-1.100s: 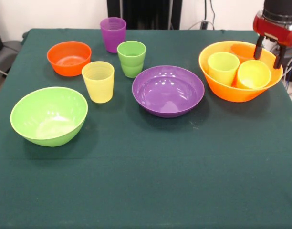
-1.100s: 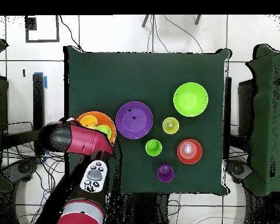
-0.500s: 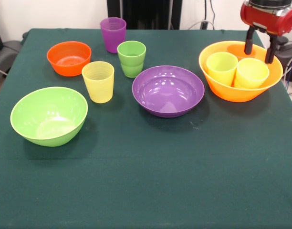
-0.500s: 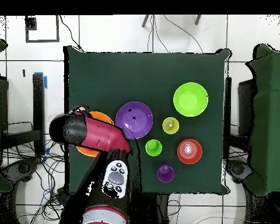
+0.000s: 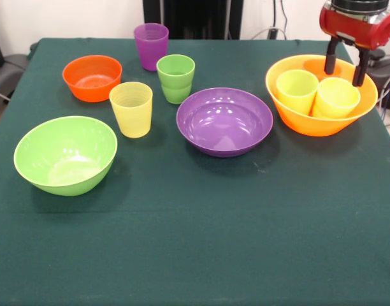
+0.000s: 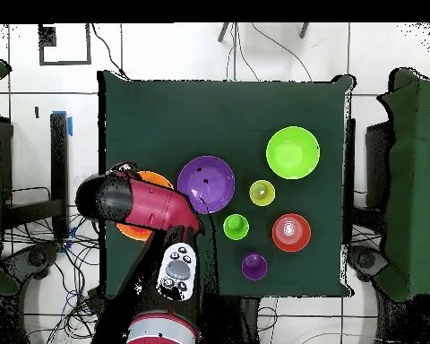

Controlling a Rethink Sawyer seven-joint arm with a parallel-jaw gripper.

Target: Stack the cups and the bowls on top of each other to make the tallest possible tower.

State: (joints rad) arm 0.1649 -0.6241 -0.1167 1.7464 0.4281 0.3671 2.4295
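Cups and bowls are mostly spread over the bench [image 5: 201, 242], so the tower is only at its beginning. You have the largest yellow-orange bowl [image 5: 290, 118] at the right side in the front view, and two cups stand upright inside it, side by side: both are yellow. I judge this bowl is chosen as base because it is the widest.

Your pincer [image 5: 345, 66] hangs above the back rim of that bowl, its two dark fingers apart and holding nothing. In the overhead view the arm [image 6: 133, 204] covers most of the bowl.

The other pieces wait well apart from the base: the purple bowl [image 5: 224, 121] just beside it, the green cup [image 5: 176, 78], the pale yellow cup [image 5: 131, 108], the purple cup [image 5: 150, 45], the small orange bowl [image 5: 92, 77] and the deep lime green bowl [image 5: 65, 154]. All stand with the opening upward, which makes them easy for you to grip by the rim.
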